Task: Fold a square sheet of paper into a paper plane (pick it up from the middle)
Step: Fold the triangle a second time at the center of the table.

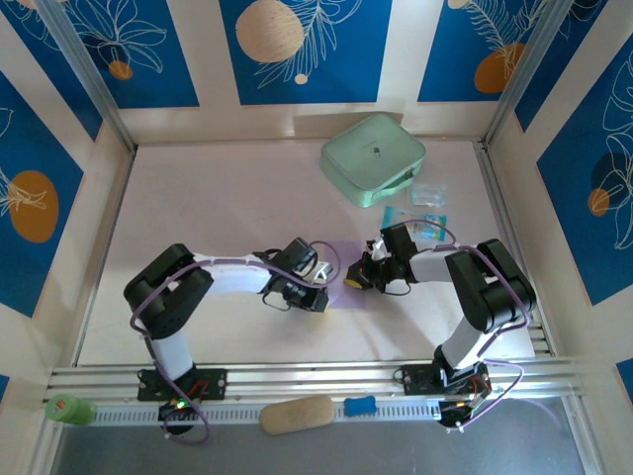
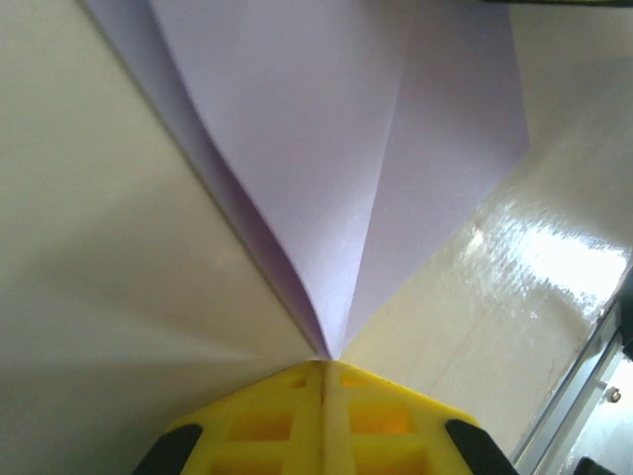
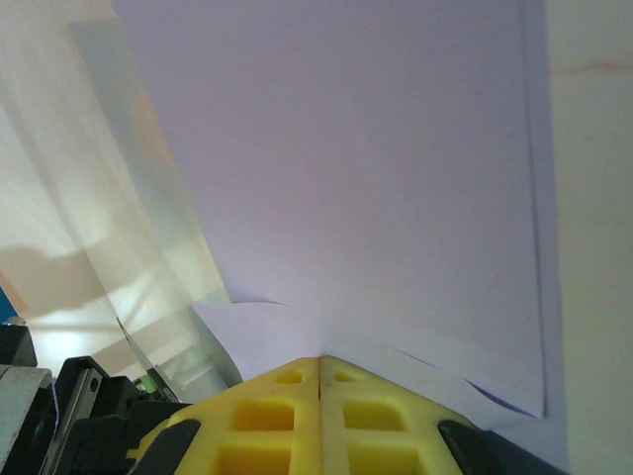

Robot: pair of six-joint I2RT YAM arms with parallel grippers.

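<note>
**A:** Any containers on the bench?

**B:** One, a mint-green case at the far side, lying flat with its lid shut. I cannot tell what is inside. A few small blue packets lie loose just beside it, on the side nearer the arms.

**A:** And the sheet of paper?

**B:** It is lavender and sits near the middle of the bench, between the two arms. The left wrist view shows it folded, with a crease running away from the fingers and the layers splaying upward.

**A:** How are the arms posed?

**B:** Both are bent at the elbow and reach inward, with their wrists low and facing each other across the paper.

**A:** What about the left end effector?

**B:** Its yellow fingers are pressed together, and the folded paper's point is pinched in the seam between them.

**A:** And the right?

**B:** The right end effector is also closed on the paper. Its fingers meet on the near edge, where a small flap curls up, and the rest of the sheet lies flat beyond.
</note>
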